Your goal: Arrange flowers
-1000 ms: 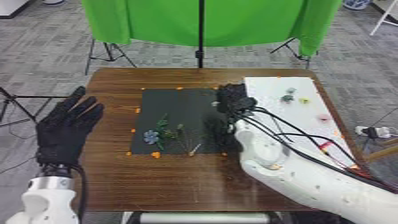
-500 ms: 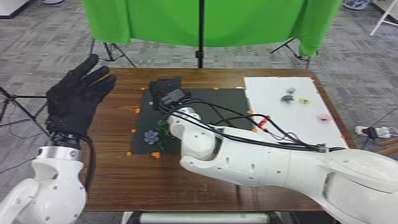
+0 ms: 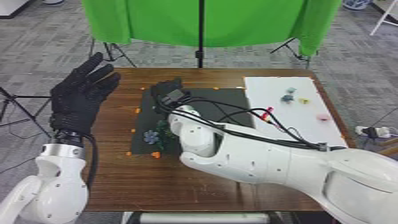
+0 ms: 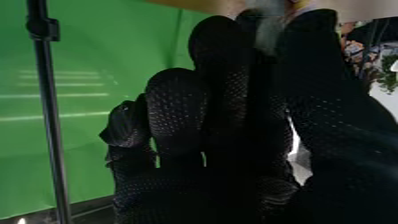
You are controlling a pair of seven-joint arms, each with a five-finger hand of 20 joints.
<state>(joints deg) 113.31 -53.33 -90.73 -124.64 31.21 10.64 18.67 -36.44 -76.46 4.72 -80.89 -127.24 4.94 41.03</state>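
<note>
Currently | right hand [image 3: 166, 89] over dark sheet's [image 3: 222, 95] far left | blue flower [image 3: 151, 136] nearer the robot | right hand's grip: can't tell

In the head view, the right arm [image 3: 258, 160] is cut by the edge toward 4 o'clock, and it hides a part of the dark mat [image 3: 228, 96]. In the right wrist view, one pale thing [image 4: 269, 35] at the right hand [image 3: 166, 90] is too blurred to name.
</note>
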